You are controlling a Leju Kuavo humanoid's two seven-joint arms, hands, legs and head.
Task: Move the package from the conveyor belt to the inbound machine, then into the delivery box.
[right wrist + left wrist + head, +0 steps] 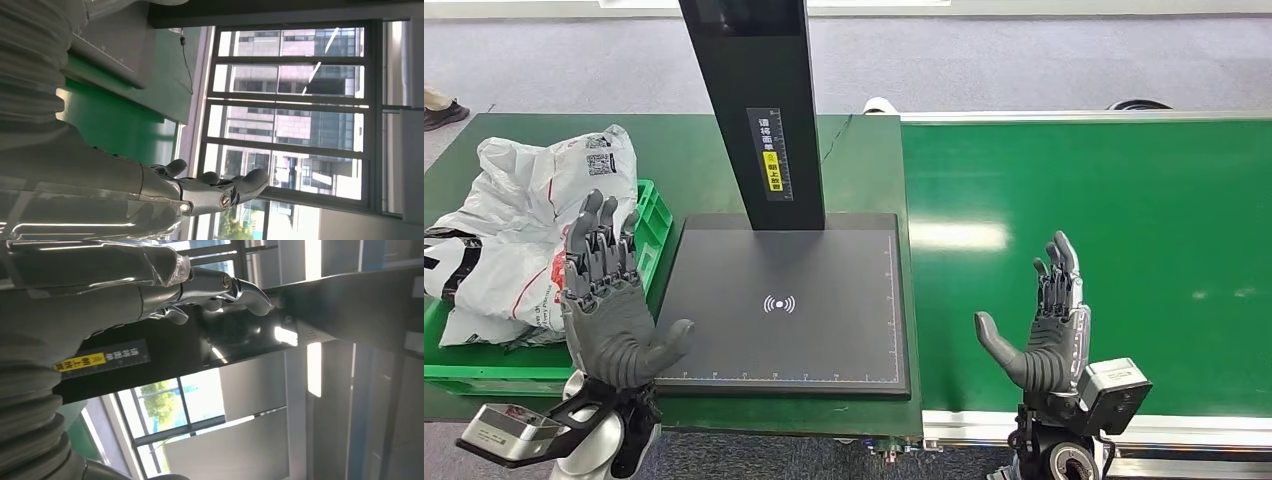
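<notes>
While no package can be made out on the conveyor belt (1124,230), white plastic mail bags (534,215) are seen heaped in the green delivery crate (652,215) on the table (864,150) at the robot's left; whether one of these is the task's package cannot be told. The scan plate (794,300) of the inbound machine lies bare, its wireless mark facing up, just beside the crate and touching the belt's edge on the other side. The machine's black post (759,100) rises from the plate's far edge, with a yellow label on it.

The left hand (609,300) is held raised near the seam between crate and plate, palm toward the plate, fingers apart and straight, nothing in it. The right hand (1049,320) is held likewise above the near part of the belt, palm inward, fingers spread, holding nothing. The two palms face each other, well apart. This is judged a waiting posture: each hand stands by its own station, ready for a package to arrive on the belt.

Hidden or unclear:
- The crate's floor is mostly covered by the bags; their count cannot be told.
- The post's top is cut off in the head view.
- The belt's right end runs out of frame.
- Label print on the bags is too small to read.
- A shoe (444,112) of a person is glimpsed at the far left, otherwise cut off.
</notes>
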